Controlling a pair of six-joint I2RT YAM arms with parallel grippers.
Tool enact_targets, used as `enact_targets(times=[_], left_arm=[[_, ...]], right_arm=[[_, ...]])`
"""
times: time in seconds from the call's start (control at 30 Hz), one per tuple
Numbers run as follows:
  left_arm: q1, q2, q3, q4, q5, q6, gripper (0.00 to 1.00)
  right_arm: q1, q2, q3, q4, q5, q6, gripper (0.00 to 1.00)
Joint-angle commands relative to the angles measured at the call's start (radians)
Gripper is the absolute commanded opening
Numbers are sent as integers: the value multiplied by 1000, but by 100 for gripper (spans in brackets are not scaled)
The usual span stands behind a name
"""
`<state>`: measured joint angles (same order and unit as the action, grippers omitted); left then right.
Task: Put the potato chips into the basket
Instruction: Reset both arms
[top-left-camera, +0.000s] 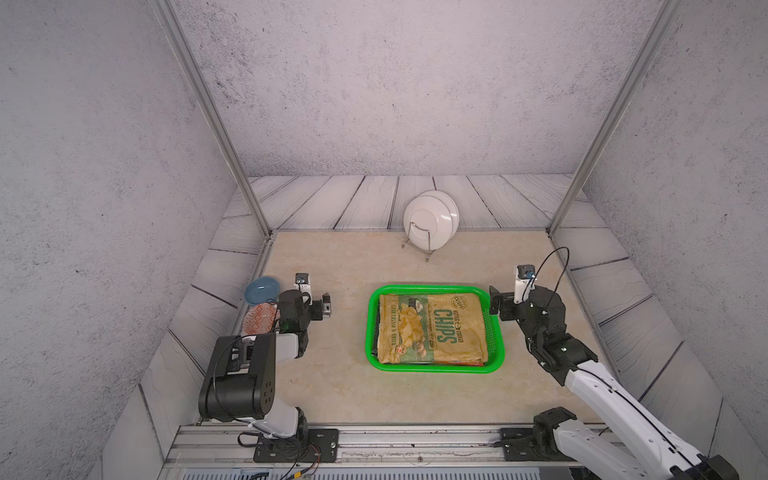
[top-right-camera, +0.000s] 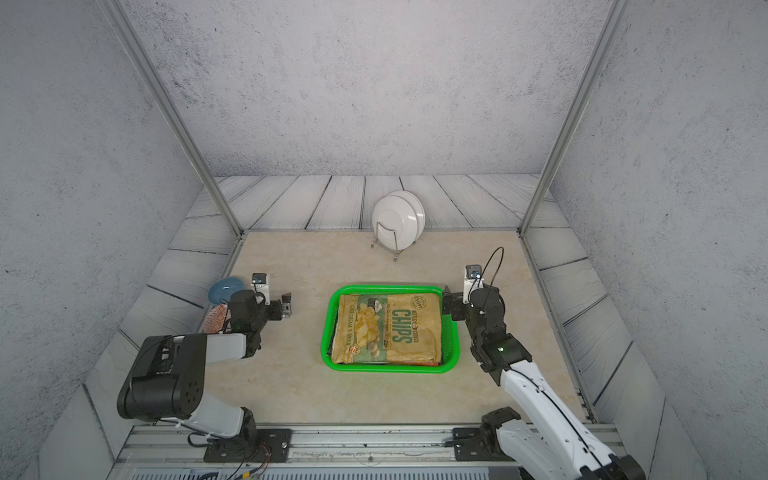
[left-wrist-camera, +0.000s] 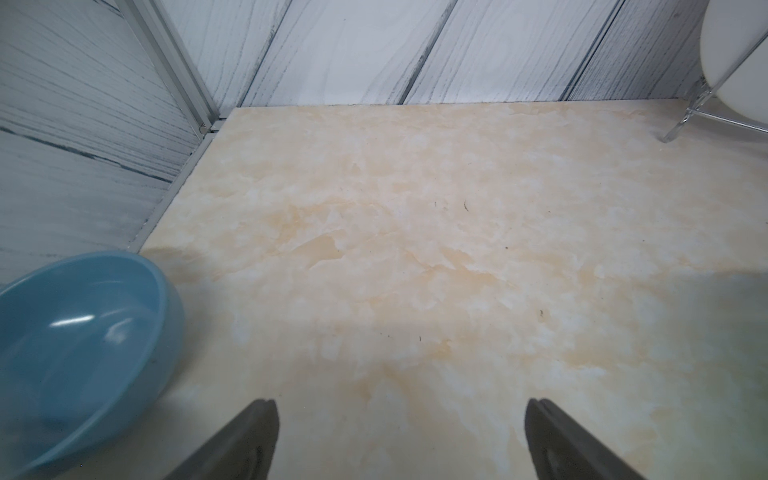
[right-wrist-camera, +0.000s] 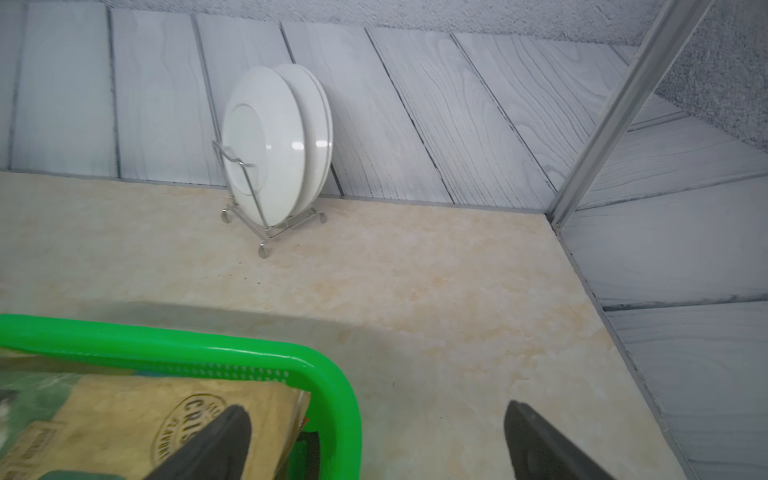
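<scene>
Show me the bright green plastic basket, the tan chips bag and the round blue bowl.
basket (top-left-camera: 432, 369): in a top view, near rim
chips bag (top-left-camera: 440, 328): in a top view, printed face
bowl (left-wrist-camera: 83, 332): left wrist view, inside

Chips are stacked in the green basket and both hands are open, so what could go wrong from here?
The open right hand is above the rim near a corner of the basket; pulling back low could hook its rim and drag it. The CHIPS bag rides near rim height, so a bump might slide it out.
</scene>
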<state>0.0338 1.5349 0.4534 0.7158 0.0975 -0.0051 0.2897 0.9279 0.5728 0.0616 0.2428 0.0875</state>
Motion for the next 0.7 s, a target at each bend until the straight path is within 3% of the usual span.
enact_targets(times=[0.0, 0.1, 0.23, 0.5, 0.63, 0.67], left_arm=[[7, -4, 20, 19, -10, -6, 99], [7, -5, 18, 20, -12, -7, 99], [7, -5, 17, 19, -11, -6, 99], [8, -6, 17, 19, -11, -6, 99], [6, -5, 17, 19, -11, -7, 99], [7, -6, 17, 19, -11, -7, 99]], right_arm=[[-72, 93, -38, 156, -1, -28, 99], [-106, 171, -126, 347, 41, -48, 99], [-161, 301, -206, 571, -18, -53, 99], [-199, 497, -241, 810, -58, -82, 99], [-228, 659, -266, 1050, -71, -64, 99], [-228, 651, -252, 1004, -69, -61, 99]])
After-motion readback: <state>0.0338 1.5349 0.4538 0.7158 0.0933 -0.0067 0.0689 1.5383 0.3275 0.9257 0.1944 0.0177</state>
